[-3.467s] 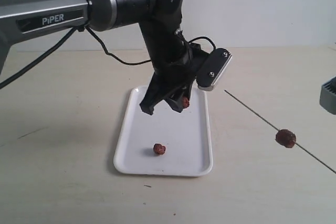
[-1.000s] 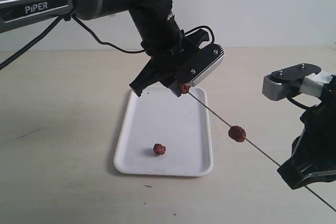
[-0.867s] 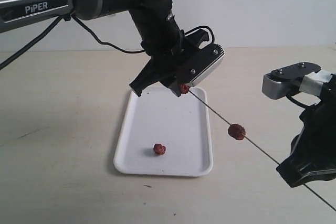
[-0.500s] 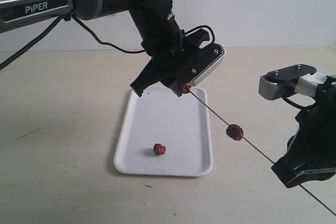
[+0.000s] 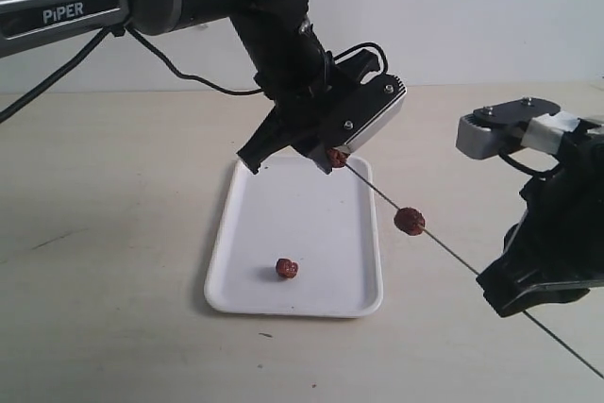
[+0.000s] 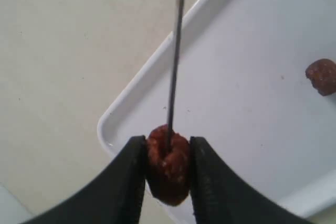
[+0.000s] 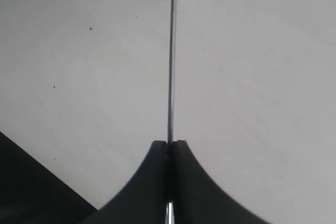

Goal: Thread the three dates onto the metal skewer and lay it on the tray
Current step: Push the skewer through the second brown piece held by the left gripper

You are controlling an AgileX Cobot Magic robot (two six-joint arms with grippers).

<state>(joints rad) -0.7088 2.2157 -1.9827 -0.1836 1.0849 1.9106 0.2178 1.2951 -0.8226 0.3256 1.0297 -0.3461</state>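
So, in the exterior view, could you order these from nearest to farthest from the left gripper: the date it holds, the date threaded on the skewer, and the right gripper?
1. The held date, pinched in the left gripper at the metal skewer tip.
2. The threaded date, partway along the skewer, lower and to the right.
3. The right gripper, clamping the skewer farthest to the right.

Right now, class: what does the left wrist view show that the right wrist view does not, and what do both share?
Left wrist only: the left gripper pinching a wrinkled reddish-brown date at the tip of the thin grey metal skewer, and another such date loose on the flat white plastic tray. Right wrist only: the right gripper shut on the skewer. Both: the skewer, the tray's rim, the beige table.
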